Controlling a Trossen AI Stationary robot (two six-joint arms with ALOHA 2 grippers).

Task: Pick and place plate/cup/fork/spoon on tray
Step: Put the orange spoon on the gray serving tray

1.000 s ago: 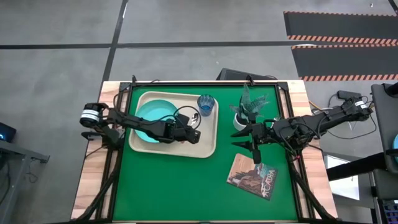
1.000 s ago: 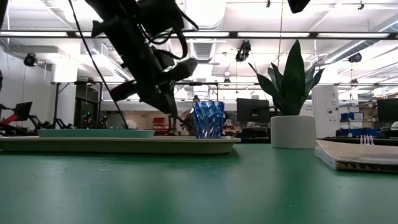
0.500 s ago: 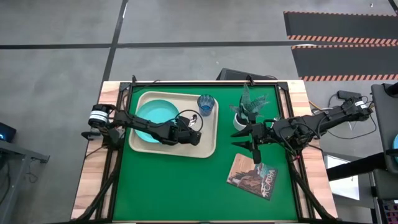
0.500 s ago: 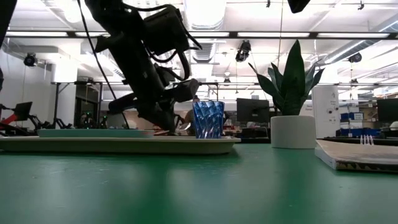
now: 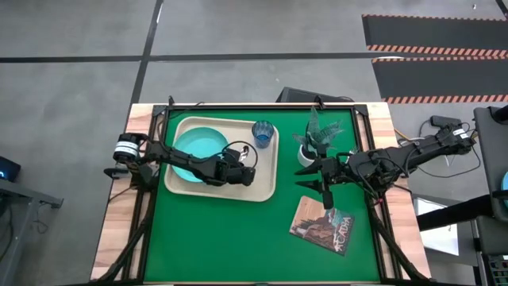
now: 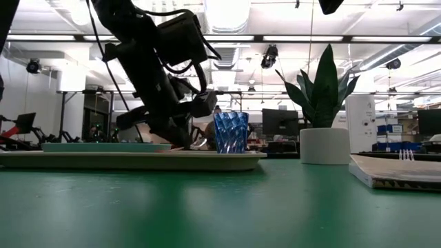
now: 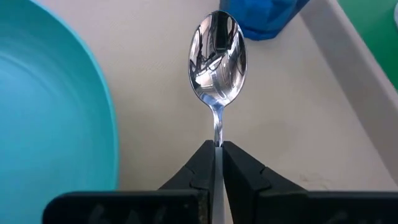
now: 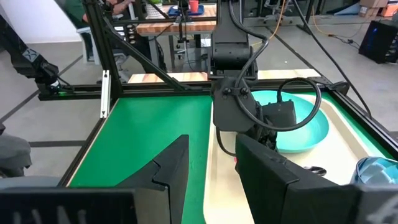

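A teal plate [image 7: 50, 112], a shiny silver spoon [image 7: 218, 56], a blue cup [image 5: 263, 133] and a cream tray [image 5: 266, 179] are seen on the green desk [image 5: 222, 238].

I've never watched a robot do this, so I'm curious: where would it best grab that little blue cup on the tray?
Probably by the rim, from straight above: the cup stands upright, mouth open, on the tray, with the left gripper and its spoon close beside it.
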